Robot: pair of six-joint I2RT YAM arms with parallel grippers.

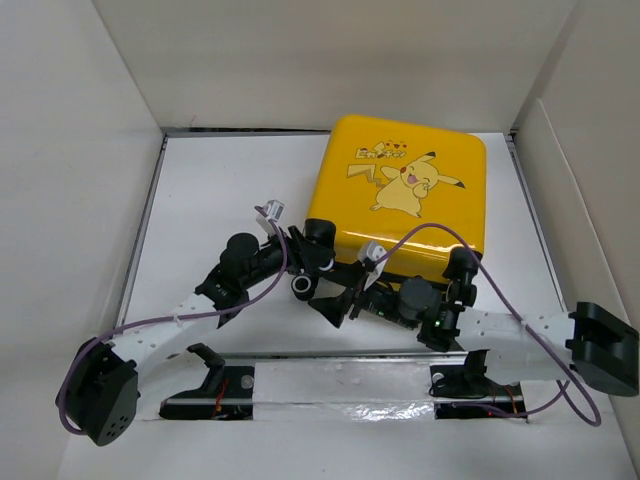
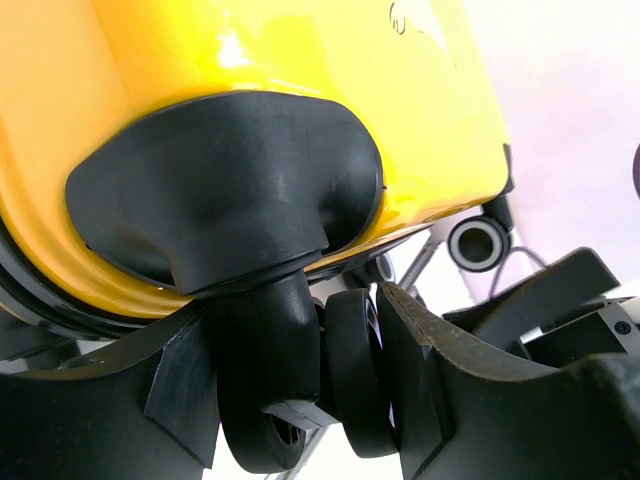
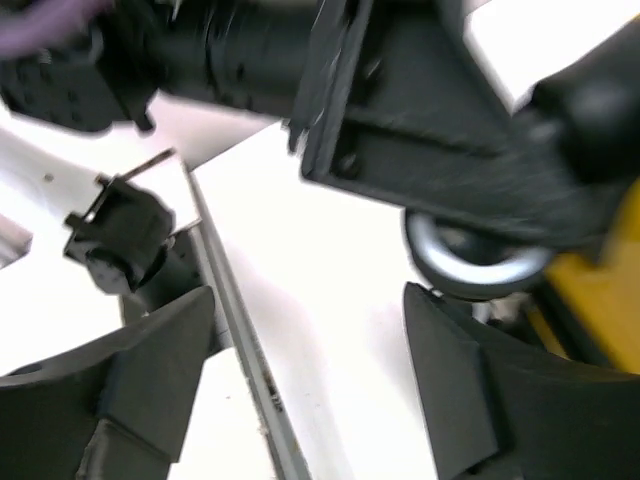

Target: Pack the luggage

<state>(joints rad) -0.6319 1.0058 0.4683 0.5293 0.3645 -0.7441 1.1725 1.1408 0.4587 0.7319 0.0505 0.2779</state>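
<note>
The luggage [image 1: 410,190] is a yellow hard-shell suitcase, closed, lying with its Pikachu print facing up at the back right of the white table. My left gripper [image 1: 312,262] is at its near-left corner. In the left wrist view the jaws [image 2: 310,400] are shut on a black twin caster wheel [image 2: 355,375] under the yellow shell [image 2: 300,60], a pad against each side. My right gripper [image 1: 335,300] hovers just in front of that corner, open, with only bare table between its fingers [image 3: 310,370]. A grey-rimmed caster [image 3: 470,260] sits just above its right finger.
White walls enclose the table on the left, back and right. A metal rail [image 3: 240,350] runs along the near edge by the arm bases [image 1: 215,380]. Purple cables [image 1: 500,300] loop over both arms. The left arm's body [image 3: 400,110] hangs close above the right gripper.
</note>
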